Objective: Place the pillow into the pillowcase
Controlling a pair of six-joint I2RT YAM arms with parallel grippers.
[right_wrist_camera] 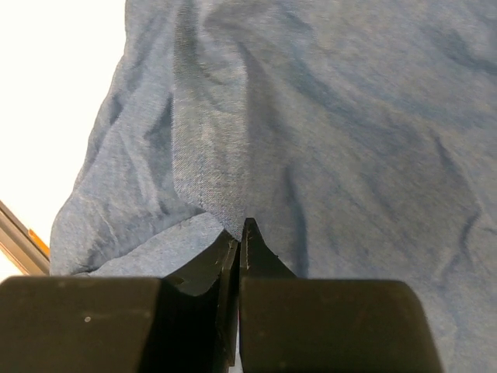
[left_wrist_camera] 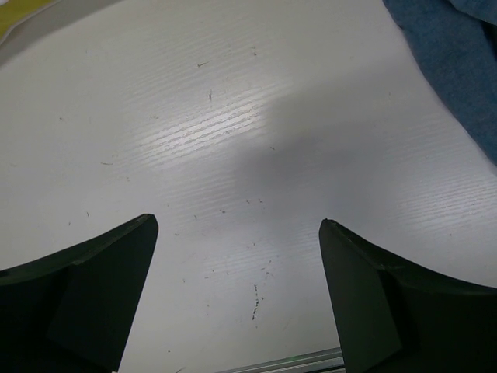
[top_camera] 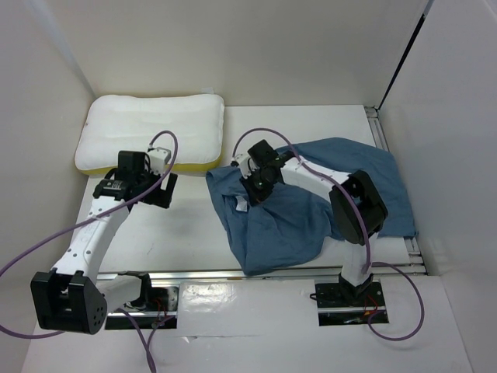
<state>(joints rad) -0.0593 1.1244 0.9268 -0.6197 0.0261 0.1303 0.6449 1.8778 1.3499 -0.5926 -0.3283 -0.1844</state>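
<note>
The white pillow [top_camera: 151,128] with a yellow edge lies at the table's far left. The dusty-blue pillowcase [top_camera: 311,210] lies wrinkled at the right; it fills the right wrist view [right_wrist_camera: 326,116] and shows at the top right corner of the left wrist view [left_wrist_camera: 458,54]. My right gripper [top_camera: 250,194] is shut on a fold of the pillowcase near its left edge, its jaws pressed together on the cloth [right_wrist_camera: 239,229]. My left gripper [top_camera: 159,193] is open and empty over bare table [left_wrist_camera: 237,233], just in front of the pillow.
White walls enclose the table at the back and sides. A metal rail [top_camera: 233,274] runs along the near edge, also visible in the left wrist view [left_wrist_camera: 295,363]. A purple cable [top_camera: 163,167] loops over the left arm.
</note>
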